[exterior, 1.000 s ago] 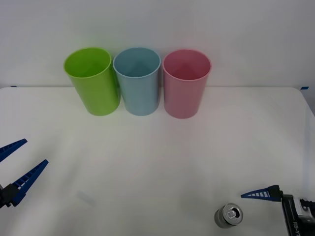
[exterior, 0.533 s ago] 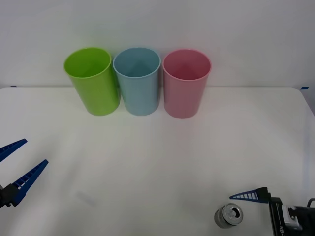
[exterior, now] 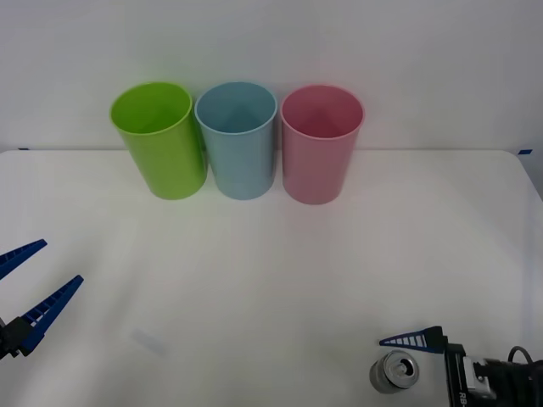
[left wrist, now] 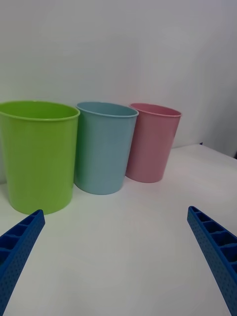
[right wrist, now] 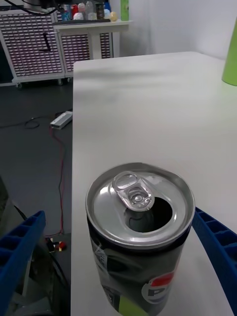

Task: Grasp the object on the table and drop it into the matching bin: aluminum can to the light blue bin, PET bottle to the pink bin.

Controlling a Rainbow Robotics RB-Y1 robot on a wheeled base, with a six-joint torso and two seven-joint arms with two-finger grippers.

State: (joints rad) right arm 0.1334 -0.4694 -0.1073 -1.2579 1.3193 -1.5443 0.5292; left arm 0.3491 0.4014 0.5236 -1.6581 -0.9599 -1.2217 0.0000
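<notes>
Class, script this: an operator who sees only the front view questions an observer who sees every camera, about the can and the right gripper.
Operator: I see the left gripper parked open at the table's left. Is the can between the right gripper's fingers?
Observer: Yes. In the right wrist view it stands upright with one blue finger on each side, and the right gripper is open.
Operator: Has the can been opened?
Observer: Yes. Its mouth is open, with the pull-tab on the lid beside the hole.
</notes>
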